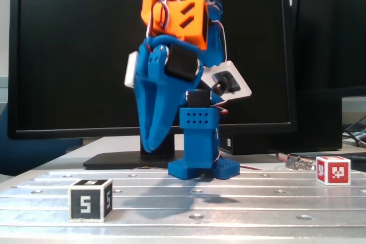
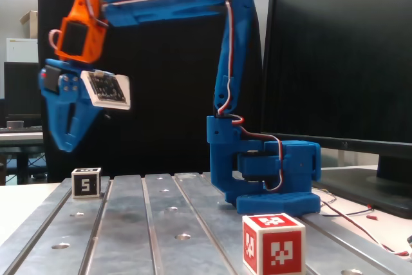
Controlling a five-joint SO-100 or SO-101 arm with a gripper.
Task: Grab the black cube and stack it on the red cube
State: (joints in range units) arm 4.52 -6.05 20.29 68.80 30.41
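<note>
The black cube (image 1: 90, 200) with white "5" faces rests on the metal table near the front left; the other fixed view shows the black cube (image 2: 86, 182) far back on the left. The red cube (image 1: 333, 170) sits at the right, and the red cube (image 2: 273, 244) is close to the camera in the other fixed view. My blue gripper (image 1: 150, 148) hangs in the air with its fingers pointing down, above and right of the black cube. In the side-on fixed view the gripper (image 2: 64, 147) hovers just above and left of that cube. Its fingertips meet, with nothing held.
The arm's blue base (image 1: 203, 167) is bolted mid-table on the slotted metal plate (image 1: 240, 207). A large black monitor (image 1: 86, 55) stands behind it. A small circuit board (image 1: 299, 164) and wires lie beside the red cube. A black chair back (image 2: 148, 43) fills the background.
</note>
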